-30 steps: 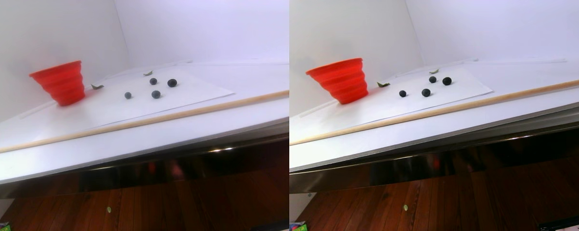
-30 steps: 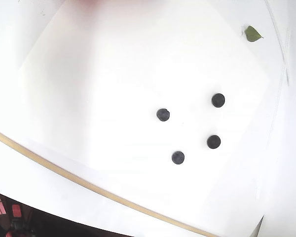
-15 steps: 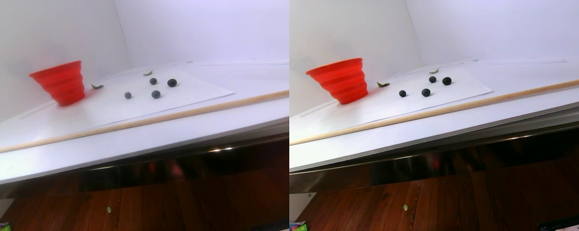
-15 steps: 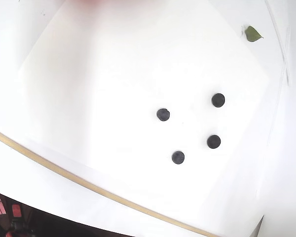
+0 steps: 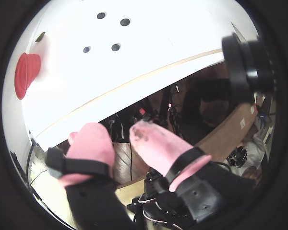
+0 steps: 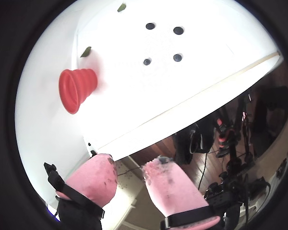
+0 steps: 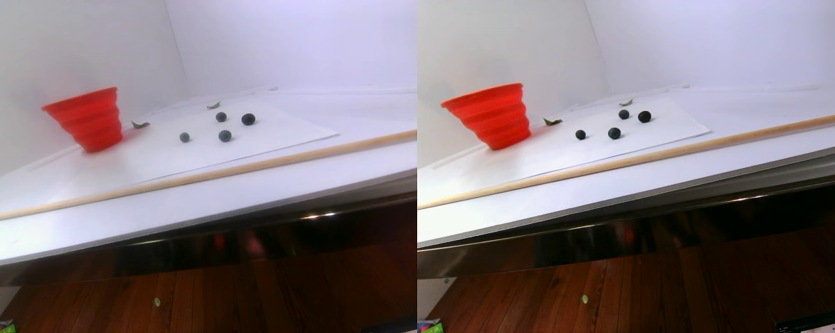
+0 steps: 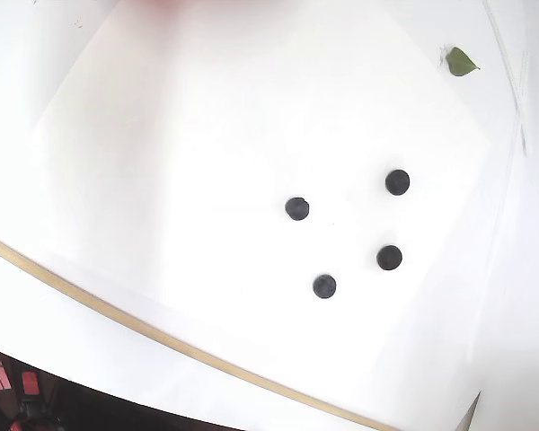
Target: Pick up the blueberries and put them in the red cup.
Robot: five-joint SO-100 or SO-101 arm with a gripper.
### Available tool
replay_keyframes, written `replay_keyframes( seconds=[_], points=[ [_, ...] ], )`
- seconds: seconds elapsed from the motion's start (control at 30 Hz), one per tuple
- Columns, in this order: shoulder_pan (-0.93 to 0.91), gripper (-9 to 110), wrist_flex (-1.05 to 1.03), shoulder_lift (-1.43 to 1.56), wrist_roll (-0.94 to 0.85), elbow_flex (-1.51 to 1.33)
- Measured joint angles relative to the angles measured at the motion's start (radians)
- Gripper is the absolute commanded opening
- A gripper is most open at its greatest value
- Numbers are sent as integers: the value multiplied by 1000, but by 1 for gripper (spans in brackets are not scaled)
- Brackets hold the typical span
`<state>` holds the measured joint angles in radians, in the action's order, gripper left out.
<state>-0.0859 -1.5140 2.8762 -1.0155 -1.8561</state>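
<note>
Two pink-padded fingers [image 6: 93,175] of the pincer [image 6: 134,165] are standing apart with nothing between them, so the pincer is released and empty; in both wrist views it is hanging off the near edge of the table [image 7: 264,177], over the dark floor side, well apart from everything on the white surface. Four blueberries [image 8: 297,208] are lying loose on a white sheet [image 8: 162,162], far from the pincer and beyond a thin wooden strip [image 7: 250,164] that is running along the table between them and the near edge. In the fixed view they are forming a rough diamond, none touching another. The red cup [image 7: 87,118] is standing upright to the left of the berries in the stereo pair view, well apart from them, near the far-left wall. One small green leaf [image 8: 459,61] is lying past the berries, and another leaf piece [image 7: 139,125] is sitting just beside the cup.
</note>
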Motion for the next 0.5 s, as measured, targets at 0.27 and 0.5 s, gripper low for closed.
replay_keyframes(
  seconds=[0.27, 0.5],
  points=[
    [-11, 12, 46, -37, -130, -35],
    [-11, 12, 80, -86, -216, -46]
  ],
)
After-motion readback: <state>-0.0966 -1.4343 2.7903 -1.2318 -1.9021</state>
